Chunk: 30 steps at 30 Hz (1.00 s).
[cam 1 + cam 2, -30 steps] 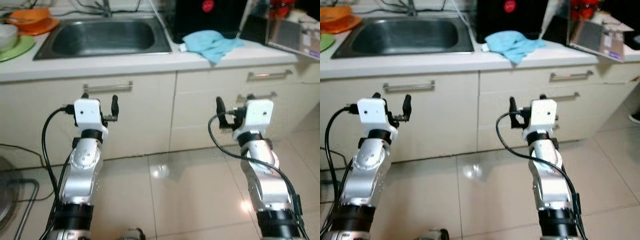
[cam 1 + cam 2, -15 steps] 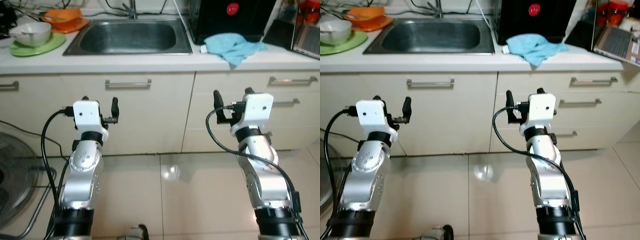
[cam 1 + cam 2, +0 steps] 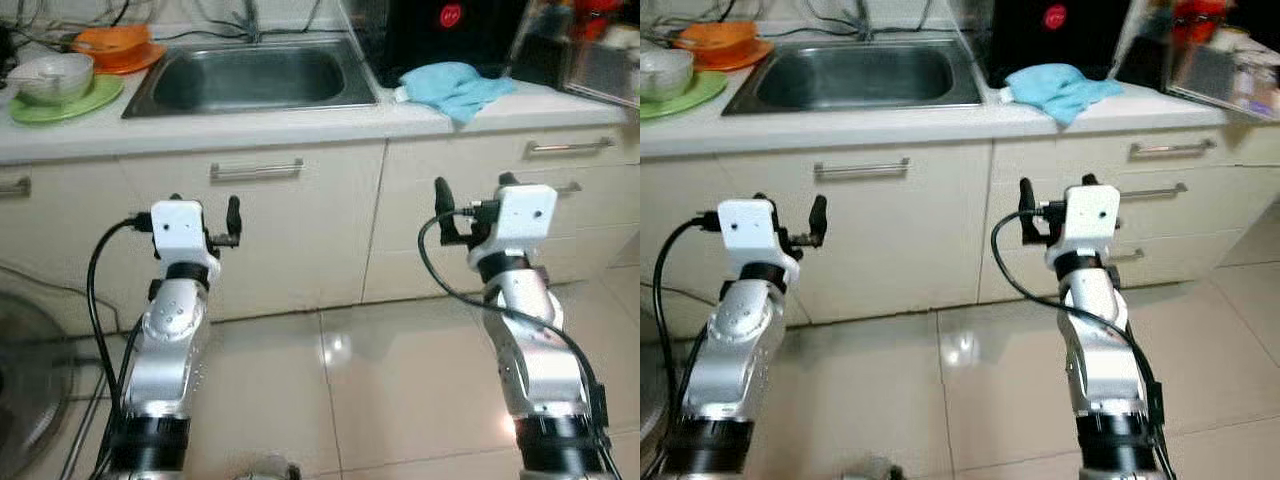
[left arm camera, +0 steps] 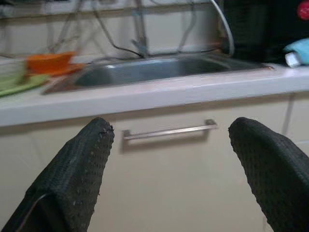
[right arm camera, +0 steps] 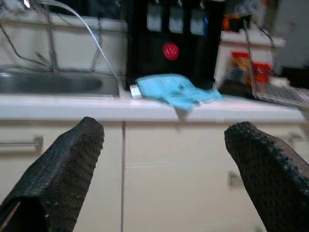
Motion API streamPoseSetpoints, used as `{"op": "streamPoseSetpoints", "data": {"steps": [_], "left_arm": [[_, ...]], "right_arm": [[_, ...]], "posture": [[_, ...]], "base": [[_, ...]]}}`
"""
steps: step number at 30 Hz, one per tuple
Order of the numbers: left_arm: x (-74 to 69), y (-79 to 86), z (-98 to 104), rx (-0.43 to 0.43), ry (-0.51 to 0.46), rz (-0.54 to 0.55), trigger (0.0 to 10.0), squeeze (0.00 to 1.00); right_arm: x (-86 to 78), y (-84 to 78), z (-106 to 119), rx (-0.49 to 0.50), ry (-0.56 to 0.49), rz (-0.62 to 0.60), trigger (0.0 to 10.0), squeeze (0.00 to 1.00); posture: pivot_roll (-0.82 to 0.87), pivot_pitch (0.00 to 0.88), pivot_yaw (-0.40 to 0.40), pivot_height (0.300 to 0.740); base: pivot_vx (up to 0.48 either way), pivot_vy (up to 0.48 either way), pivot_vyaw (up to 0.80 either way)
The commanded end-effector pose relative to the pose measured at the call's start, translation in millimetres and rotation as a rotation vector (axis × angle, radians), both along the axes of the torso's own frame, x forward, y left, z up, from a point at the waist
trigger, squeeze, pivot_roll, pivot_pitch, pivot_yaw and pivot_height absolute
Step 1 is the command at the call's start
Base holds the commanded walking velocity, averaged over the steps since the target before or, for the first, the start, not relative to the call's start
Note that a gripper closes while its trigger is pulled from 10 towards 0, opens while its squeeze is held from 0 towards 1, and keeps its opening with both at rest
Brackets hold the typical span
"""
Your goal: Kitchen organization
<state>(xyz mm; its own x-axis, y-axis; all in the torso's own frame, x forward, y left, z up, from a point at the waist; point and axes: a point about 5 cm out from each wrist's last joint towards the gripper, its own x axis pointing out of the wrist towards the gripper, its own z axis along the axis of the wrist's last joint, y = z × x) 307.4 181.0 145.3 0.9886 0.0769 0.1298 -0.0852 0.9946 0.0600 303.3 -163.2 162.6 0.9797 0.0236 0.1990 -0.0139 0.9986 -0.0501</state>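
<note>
Seemingly nothing is organized yet: both the left gripper (image 4: 169, 169) and right gripper (image 5: 161, 169) hover empty, jaws spread, short of the table (image 3: 300, 115); blue cloth (image 3: 455, 85) untouched.

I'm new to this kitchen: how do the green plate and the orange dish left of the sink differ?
The green plate is flat and carries a pale bowl; the orange dish looks deeper, its contents too blurred to tell. The green plate sits nearer the counter's front edge, the orange dish behind it. Both rest on the counter beside the sink.

Blurred red items (image 3: 1198, 18) behind a laptop (image 3: 1220, 75) on the counter's right end remain unidentifiable; a fan (image 3: 18, 395) is cut off by the frame's edge.
</note>
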Motion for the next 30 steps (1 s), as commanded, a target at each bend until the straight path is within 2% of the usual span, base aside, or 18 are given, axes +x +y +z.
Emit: {"op": "streamPoseSetpoints", "data": {"steps": [1,5,11,15,25,30], "left_arm": [[0.5,0.2,1,-0.002,0.005,0.008,10.0,0.00],[0.8,-0.2,1,0.001,0.008,0.009,10.0,0.00],[0.3,-3.1,3,0.026,-0.007,-0.008,10.0,0.00],[1.2,-3.7,7,0.009,-0.022,-0.009,10.0,0.00],[2.7,-2.6,13,0.003,-0.044,0.005,10.0,0.00],[2.5,-2.1,14,-0.002,-0.048,0.007,10.0,0.00]], "right_arm": [[0.5,-0.4,5,-0.002,-0.011,0.003,10.0,0.00],[0.3,-0.6,5,-0.002,-0.009,0.001,10.0,0.00],[-0.1,-0.5,5,-0.014,-0.010,0.004,10.0,0.00],[-1.0,3.1,8,-0.027,-0.030,0.025,10.0,0.00],[-0.4,2.8,8,-0.026,-0.028,0.030,10.0,0.00],[0.2,2.9,7,-0.017,-0.022,0.031,10.0,0.00]], "posture": [[0.01,0.040,0.038,0.740],[0.01,0.041,0.039,0.740],[0.01,0.040,0.040,0.740],[0.01,0.038,0.040,0.740],[0.01,0.034,0.036,0.740],[0.01,0.032,0.034,0.740]], "base": [[0.000,0.409,0.00],[0.000,0.431,0.00],[0.000,0.000,0.00],[0.000,0.000,0.00],[0.000,0.000,0.77],[0.049,0.000,0.00]]}}
